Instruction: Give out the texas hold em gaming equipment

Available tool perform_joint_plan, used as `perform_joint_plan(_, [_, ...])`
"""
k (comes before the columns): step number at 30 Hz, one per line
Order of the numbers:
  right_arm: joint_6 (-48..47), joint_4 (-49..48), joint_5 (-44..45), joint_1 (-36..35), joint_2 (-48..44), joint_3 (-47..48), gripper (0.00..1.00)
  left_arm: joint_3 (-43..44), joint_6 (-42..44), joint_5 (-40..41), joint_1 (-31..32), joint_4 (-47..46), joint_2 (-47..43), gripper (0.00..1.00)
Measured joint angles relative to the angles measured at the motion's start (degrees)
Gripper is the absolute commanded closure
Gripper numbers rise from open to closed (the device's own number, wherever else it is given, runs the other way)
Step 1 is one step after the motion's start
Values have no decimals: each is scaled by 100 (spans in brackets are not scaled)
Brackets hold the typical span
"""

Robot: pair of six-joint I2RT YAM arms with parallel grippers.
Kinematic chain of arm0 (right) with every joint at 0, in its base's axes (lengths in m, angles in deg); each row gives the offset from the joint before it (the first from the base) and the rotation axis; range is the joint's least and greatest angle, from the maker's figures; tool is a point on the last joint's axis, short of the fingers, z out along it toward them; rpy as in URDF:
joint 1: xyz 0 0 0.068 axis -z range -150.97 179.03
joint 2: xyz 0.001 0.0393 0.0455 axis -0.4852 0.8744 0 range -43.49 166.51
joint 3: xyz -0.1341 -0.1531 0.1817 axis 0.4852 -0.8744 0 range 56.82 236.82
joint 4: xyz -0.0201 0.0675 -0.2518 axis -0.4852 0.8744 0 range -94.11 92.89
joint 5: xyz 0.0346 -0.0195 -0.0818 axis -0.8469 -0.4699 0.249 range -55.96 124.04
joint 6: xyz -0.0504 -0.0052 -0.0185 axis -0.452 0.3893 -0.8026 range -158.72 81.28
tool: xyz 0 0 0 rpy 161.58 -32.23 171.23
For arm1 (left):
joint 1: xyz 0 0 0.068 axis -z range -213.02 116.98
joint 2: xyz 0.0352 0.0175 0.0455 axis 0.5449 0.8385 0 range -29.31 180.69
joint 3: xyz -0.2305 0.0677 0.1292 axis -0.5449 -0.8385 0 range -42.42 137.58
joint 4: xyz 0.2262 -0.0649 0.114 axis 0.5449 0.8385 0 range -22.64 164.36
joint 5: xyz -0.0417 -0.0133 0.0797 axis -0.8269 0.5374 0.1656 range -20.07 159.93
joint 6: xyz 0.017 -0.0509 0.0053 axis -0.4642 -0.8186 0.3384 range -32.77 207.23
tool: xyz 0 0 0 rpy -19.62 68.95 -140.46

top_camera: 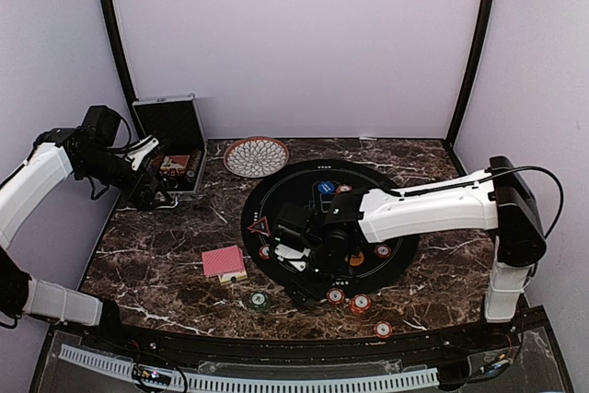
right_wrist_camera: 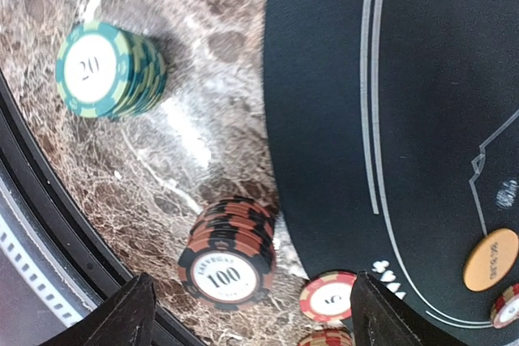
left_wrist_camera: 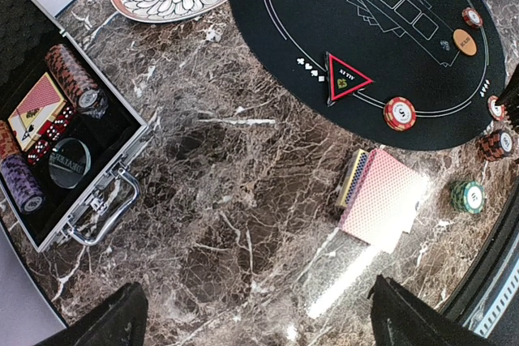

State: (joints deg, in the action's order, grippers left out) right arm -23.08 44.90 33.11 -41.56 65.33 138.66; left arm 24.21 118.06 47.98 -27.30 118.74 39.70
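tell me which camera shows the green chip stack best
The right wrist view: the green chip stack sits close, its stacked edges and the 10 on top clear. The left wrist view shows it small near the right edge; the top external view shows just a tiny green disc.

Seen from the right wrist, a stack of green chips (right_wrist_camera: 109,69) on the marble carries the number "10" on its top face. A second, dark stack with orange stripes (right_wrist_camera: 227,261) reads "LAS VEGAS" above "100". Small white card-suit signs (right_wrist_camera: 388,269) are printed along the edge of the black mat (right_wrist_camera: 324,119). There is lettering on the orange button (right_wrist_camera: 491,258), the red triangle marker (left_wrist_camera: 347,80) and the clear disc (left_wrist_camera: 69,161) inside the case (left_wrist_camera: 91,194).
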Motion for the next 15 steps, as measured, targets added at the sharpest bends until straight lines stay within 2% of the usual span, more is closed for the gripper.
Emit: perform_joint_plan(15, [-146,-20,-55,-52,245,2,27,2,0,0,0,22,0,1])
